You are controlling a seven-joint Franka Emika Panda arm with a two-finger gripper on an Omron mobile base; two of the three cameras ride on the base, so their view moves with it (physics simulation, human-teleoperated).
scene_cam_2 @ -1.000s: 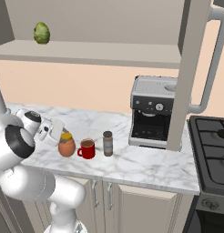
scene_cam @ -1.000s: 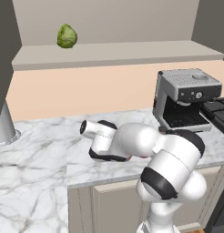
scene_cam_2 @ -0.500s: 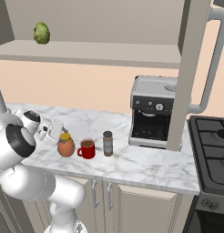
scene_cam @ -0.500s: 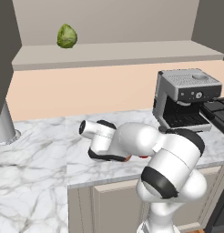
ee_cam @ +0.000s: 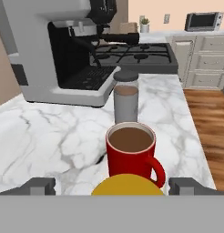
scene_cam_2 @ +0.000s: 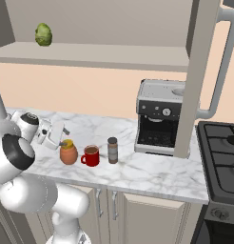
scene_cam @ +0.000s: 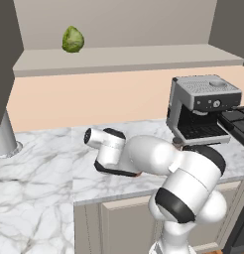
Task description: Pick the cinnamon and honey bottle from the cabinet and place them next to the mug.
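since the honey bottle (scene_cam_2: 68,153) is standing on the worktop (scene_cam_2: 138,171) right in front of the pincer (scene_cam_2: 62,135), with the mug (scene_cam_2: 91,156) just beyond it and the cinnamon (scene_cam_2: 112,150) past the mug, the step in hand is looking like the release and pull-away. the pincer is standing spread wide, its fingertips (ee_cam: 38,186) flanking the yellow lid and gripping nothing. to do this well, it should be backing straight off along its own axis, lifting a little, so neither finger is dragging the jar into the mug beside it. open marble is lying behind and to both sides of the pincer; the coffee machine (scene_cam_2: 159,116) is sitting well ahead, beyond the cinnamon. the worktop's front edge is running near the jars, so any sideways nudge is risky.
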